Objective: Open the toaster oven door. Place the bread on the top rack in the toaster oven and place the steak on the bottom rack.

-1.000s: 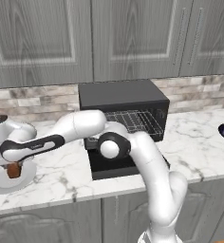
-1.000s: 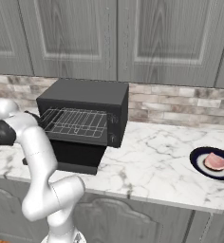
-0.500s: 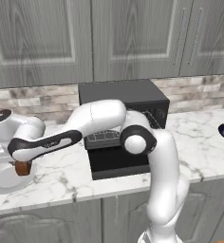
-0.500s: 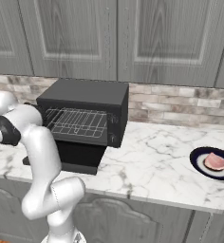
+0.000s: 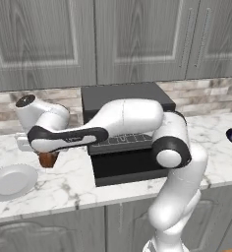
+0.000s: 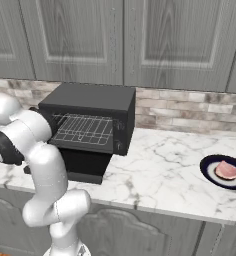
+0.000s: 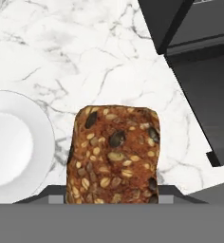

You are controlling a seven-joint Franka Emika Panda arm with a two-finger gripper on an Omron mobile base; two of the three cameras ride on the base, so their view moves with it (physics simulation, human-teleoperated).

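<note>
We have our fingers [image 5: 48, 156] clamped on the bread [image 7: 113, 154], which hangs above the marble worktop [image 7: 85, 57]. A white plate [image 7: 12, 144] lies at nine o'clock of the bread. The toaster oven door [image 5: 130, 166] lies folded down at two o'clock.

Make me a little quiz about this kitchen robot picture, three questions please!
1. True or false: the oven door is open.
2. What is the tool carrying? A) bread B) steak C) a cup
3. Fill in: the steak lies on a dark ____ on the counter.

Key: 1 true. 2 A: the bread hangs under the tool, above the counter beside the white plate. 3 plate.
</note>
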